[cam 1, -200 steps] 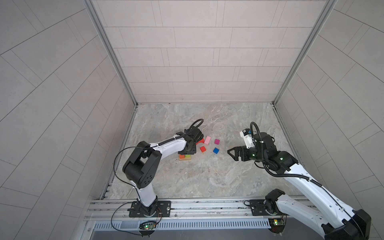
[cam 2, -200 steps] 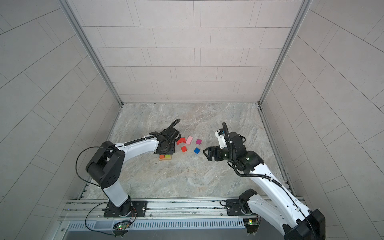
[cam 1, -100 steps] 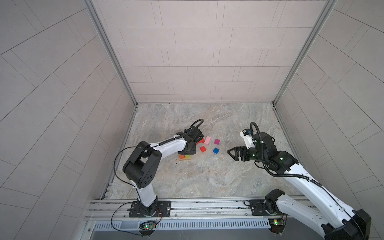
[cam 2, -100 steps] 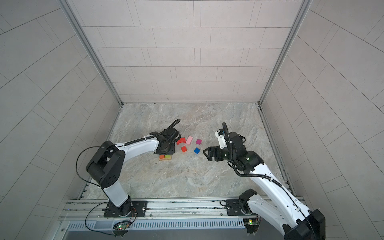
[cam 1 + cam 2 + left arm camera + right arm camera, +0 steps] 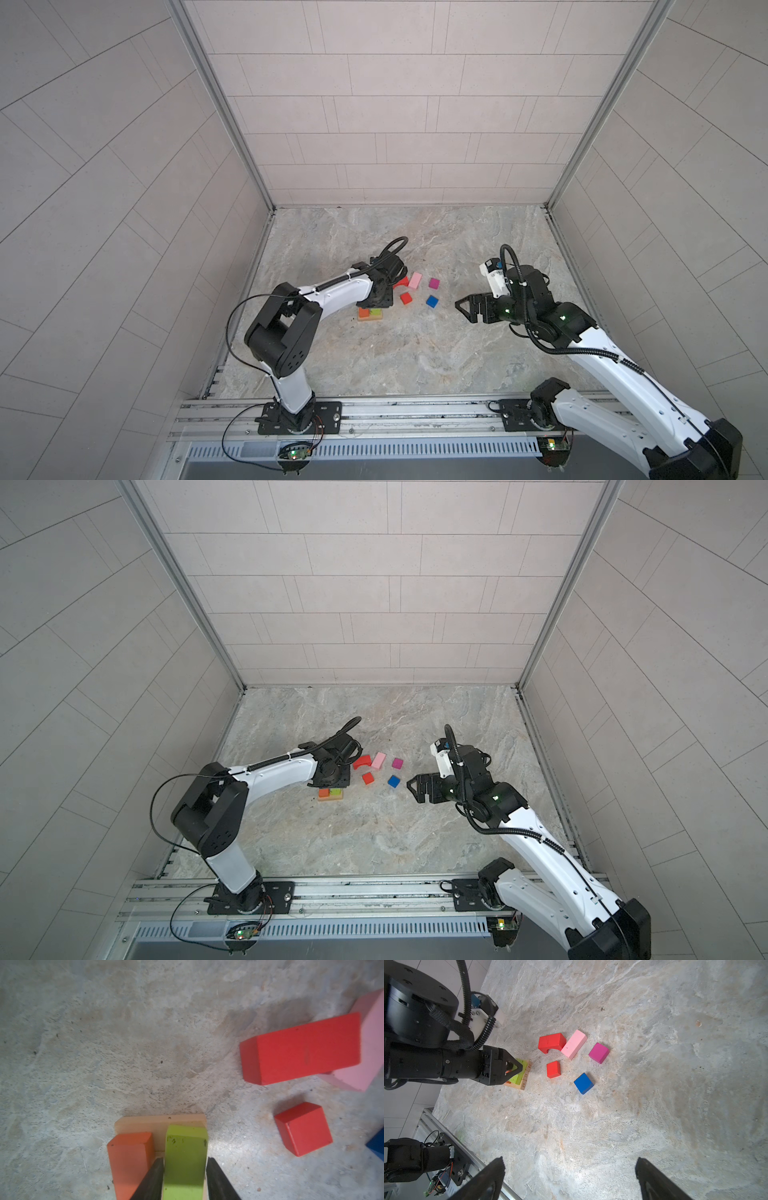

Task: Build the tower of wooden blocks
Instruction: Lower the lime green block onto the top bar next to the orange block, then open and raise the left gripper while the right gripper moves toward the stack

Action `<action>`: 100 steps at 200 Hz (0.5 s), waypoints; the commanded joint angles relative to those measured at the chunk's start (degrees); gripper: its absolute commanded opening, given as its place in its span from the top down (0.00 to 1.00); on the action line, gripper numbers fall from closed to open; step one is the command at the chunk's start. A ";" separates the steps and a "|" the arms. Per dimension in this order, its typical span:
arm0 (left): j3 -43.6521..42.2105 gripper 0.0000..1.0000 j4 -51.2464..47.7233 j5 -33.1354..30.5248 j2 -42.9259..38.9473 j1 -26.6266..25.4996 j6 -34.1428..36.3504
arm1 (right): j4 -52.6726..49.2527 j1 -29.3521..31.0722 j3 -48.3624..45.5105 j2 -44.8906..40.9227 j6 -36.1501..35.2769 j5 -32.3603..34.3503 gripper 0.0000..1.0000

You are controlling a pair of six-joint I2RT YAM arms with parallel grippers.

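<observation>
The tower is a low stack: tan bars (image 5: 145, 1124) lie flat, with an orange oblong (image 5: 128, 1163) and a lime oblong (image 5: 185, 1147) side by side on them. My left gripper (image 5: 184, 1159) is shut on the lime oblong (image 5: 376, 311), which rests on the bars. Loose to the right lie the red arch (image 5: 401, 282), the pink oblong (image 5: 414, 280), the magenta cube (image 5: 434, 283), the red cube (image 5: 406, 298) and the blue cube (image 5: 432, 301). My right gripper (image 5: 462, 311) hovers open and empty just right of the blue cube (image 5: 583, 1083).
The marble floor (image 5: 415, 353) is walled on three sides. A metal rail (image 5: 374, 415) with both arm bases runs along the near edge. The left arm (image 5: 436, 1064) lies low over the stack's back.
</observation>
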 commanded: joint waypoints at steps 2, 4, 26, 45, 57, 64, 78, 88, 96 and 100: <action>2.30 0.59 -1.98 0.33 -3.58 -0.16 0.97 | -0.53 -0.23 -0.37 -0.43 -0.81 0.32 0.01; 2.37 0.58 -2.08 0.28 -3.80 -0.18 1.06 | -0.51 -0.24 -0.35 -0.43 -0.85 0.26 0.01; 4.41 0.57 -4.24 0.03 -4.92 -0.16 2.30 | -0.25 -0.19 -0.27 0.03 -0.85 -0.35 0.01; 5.41 0.56 -5.65 -0.74 -6.28 -0.10 2.89 | 0.44 -0.18 -0.34 0.55 -0.62 -1.00 0.01; 5.60 0.53 -6.34 -1.35 -7.30 0.04 3.02 | 1.05 -0.11 -0.35 1.17 -0.31 -1.51 0.01; 5.74 0.52 -7.02 -2.10 -7.79 0.23 2.62 | 1.46 0.05 -0.28 1.59 -0.26 -1.79 0.01; 6.09 0.48 -8.61 -3.11 -8.46 0.66 2.99 | 2.10 0.55 0.11 2.92 -0.24 -2.32 0.01; 6.07 0.44 -9.53 -3.37 -9.16 1.21 3.35 | 2.38 1.14 0.60 4.15 -0.33 -2.55 0.01; 5.73 0.40 -10.00 -3.16 -9.81 1.87 3.59 | 2.56 1.75 1.07 5.43 -0.37 -2.60 0.01; 5.46 0.35 -10.12 -2.98 -10.28 2.19 3.64 | 2.70 2.11 1.30 6.01 -0.38 -2.58 0.01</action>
